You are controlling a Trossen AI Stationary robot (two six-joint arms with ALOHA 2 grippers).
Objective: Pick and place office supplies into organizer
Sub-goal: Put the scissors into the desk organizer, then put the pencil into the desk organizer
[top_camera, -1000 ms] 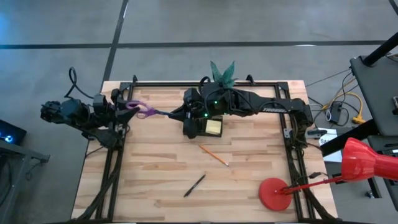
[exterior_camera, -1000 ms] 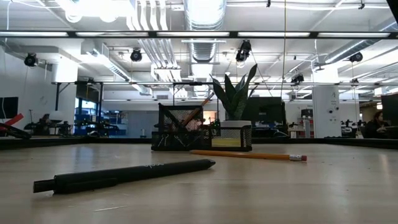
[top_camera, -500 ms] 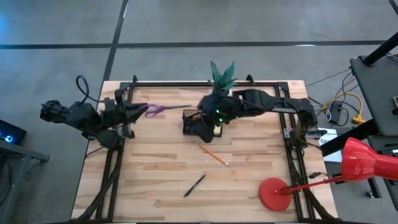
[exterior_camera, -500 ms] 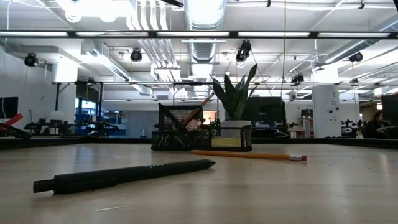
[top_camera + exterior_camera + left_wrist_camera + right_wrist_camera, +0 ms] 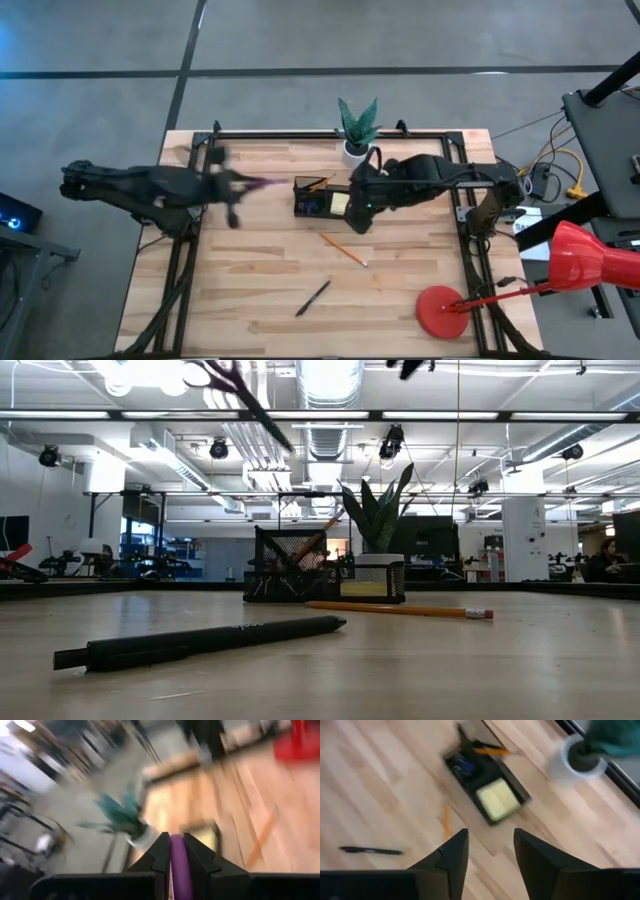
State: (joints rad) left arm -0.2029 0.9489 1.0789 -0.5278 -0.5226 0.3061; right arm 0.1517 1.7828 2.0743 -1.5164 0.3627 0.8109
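While blurred over the bench's (image 5: 260, 290) left rear part, left pincer (image 5: 236, 187) pinching purple-handled scissors (image 5: 179, 862), fingers (image 5: 159, 854) pressed on the handle at both sides, blades pointing toward the organizer (image 5: 320, 197). Organizer at rear centre, yellow sticky-note pad (image 5: 340, 203) in its right compartment, an orange pencil (image 5: 316, 184) leaning out of its left part. White pot with green plant (image 5: 357, 128) just behind the organizer. Right pincer (image 5: 362, 218) hanging near the organizer's right front corner, fingers (image 5: 451, 854) spread, nothing between them. Loose orange pencil (image 5: 343, 248) lying on the bench in front of the organizer, slanted. Black pen (image 5: 313, 297) nearer the front edge, well apart from the organizer. Red stand (image 5: 445, 312) at front right corner.
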